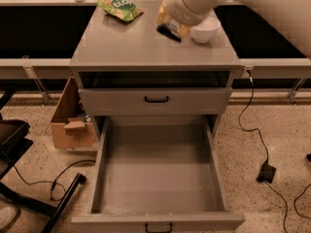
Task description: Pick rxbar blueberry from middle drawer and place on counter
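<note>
My gripper (170,27) hangs from the white arm at the top of the camera view, well above the counter (121,42), left of its right edge. It is shut on the rxbar blueberry (168,33), a small dark flat bar that pokes out under the yellowish fingers (166,18) and sits well above the counter surface. The middle drawer (160,178) is pulled wide open below, and its plain grey inside holds nothing I can see.
A white bowl (205,30) stands on the counter right beside the gripper. A green snack bag (120,5) lies at the counter's back left. A shallower shut drawer front (156,100) sits above the open drawer. A cardboard box (70,123) and cables lie on the floor.
</note>
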Action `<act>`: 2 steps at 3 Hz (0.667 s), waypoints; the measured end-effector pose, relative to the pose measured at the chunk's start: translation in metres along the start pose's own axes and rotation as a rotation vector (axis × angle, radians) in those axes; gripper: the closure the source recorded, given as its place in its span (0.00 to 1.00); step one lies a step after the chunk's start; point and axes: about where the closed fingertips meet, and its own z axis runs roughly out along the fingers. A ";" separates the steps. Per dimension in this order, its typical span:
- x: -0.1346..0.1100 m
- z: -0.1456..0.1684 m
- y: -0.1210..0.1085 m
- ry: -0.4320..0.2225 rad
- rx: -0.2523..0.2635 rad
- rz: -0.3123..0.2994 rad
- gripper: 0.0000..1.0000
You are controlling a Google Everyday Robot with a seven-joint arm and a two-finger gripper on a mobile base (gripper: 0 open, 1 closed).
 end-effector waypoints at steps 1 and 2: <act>0.091 0.040 -0.088 0.203 0.085 0.028 1.00; 0.175 0.094 -0.169 0.370 0.172 0.025 1.00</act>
